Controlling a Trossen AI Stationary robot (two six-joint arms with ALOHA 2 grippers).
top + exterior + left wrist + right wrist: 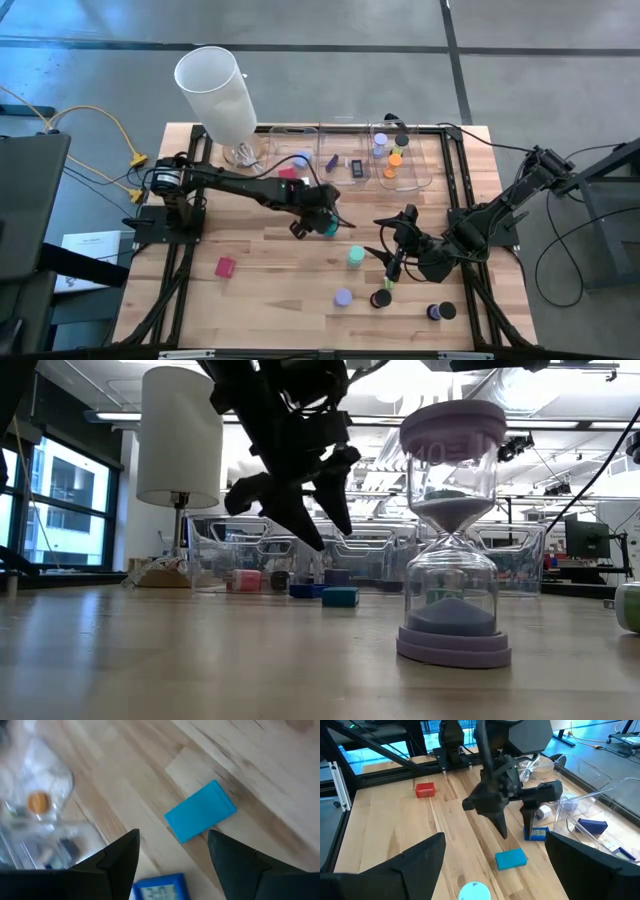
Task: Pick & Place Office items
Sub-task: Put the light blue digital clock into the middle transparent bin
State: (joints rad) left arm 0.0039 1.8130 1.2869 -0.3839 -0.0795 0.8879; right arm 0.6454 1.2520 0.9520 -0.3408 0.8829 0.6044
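**High view: sorting partly done, many pieces still loose**

High view shows several office items already in the clear bins (400, 165), while a red block (225, 266), discs and sand timers lie loose on the table (270, 300), well apart from the bins. The left gripper (318, 215) hovers partly open and empty over a teal rectangle (200, 812), between the bins and the right gripper (395, 255), also open and empty. Both wrist views show a small blue timer (160, 889) beside that rectangle.

A robotics lab or workshop: wooden bench (270, 290) on a concrete floor (330, 60), ceiling strip lights (120, 416), cluttered workstations behind.
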